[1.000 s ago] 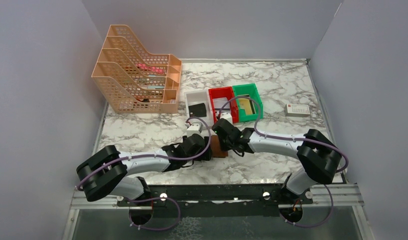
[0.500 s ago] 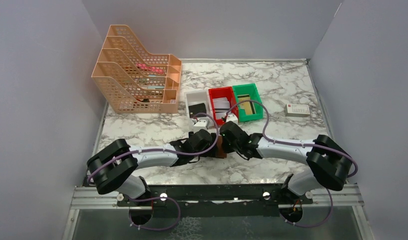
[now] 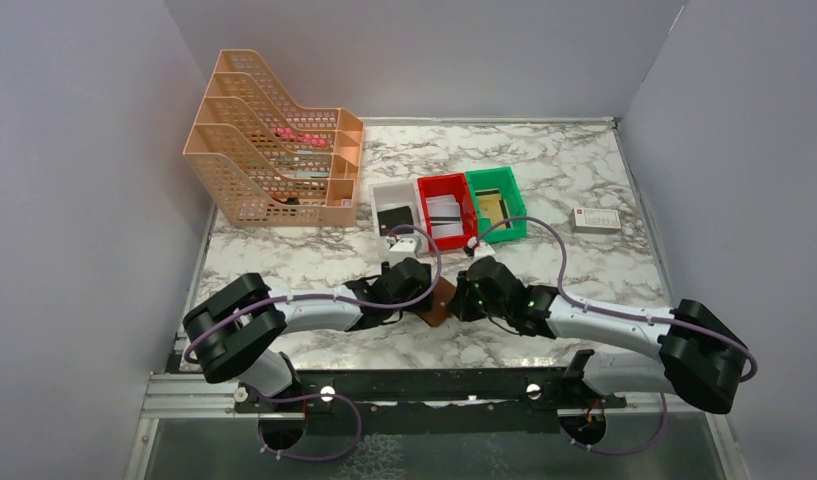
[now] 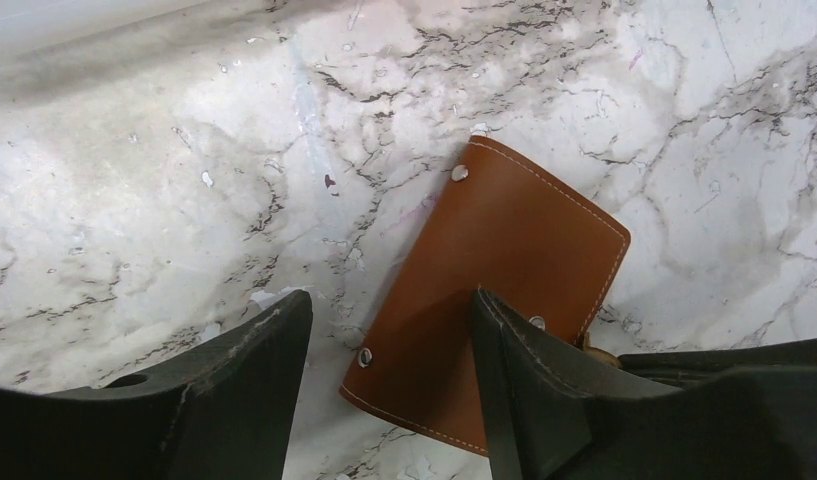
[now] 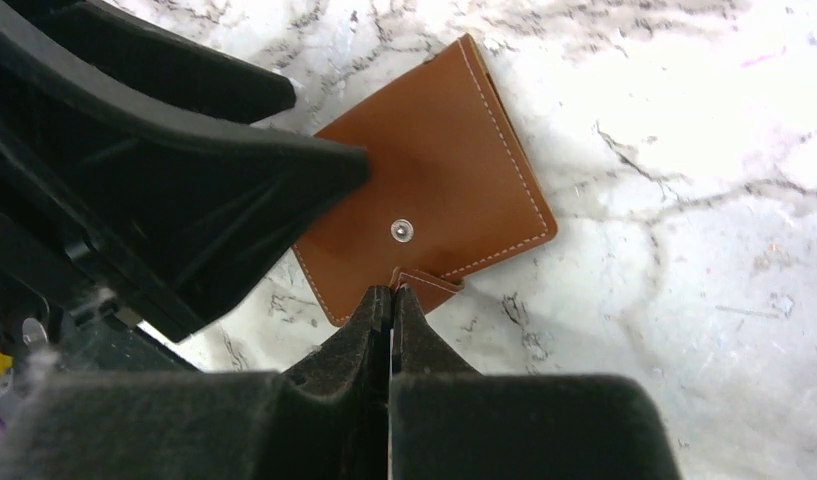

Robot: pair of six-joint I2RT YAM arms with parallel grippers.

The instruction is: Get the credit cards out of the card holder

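The closed card holder [image 5: 434, 190] lies flat just ahead of the right gripper [image 5: 392, 296], whose pressed-together tips touch its small tab [image 5: 431, 281], and partly under the widely spread left gripper [image 4: 389, 305]; I judge that opening is in hand, so next the tab must be pulled up.

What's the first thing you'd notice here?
A brown card holder lies closed on the marble table, mid-front, between two black hands. The left hand is open over it, and the right hand is shut at its little tab. Behind stand an orange rack, far left, and white, red and green bins.
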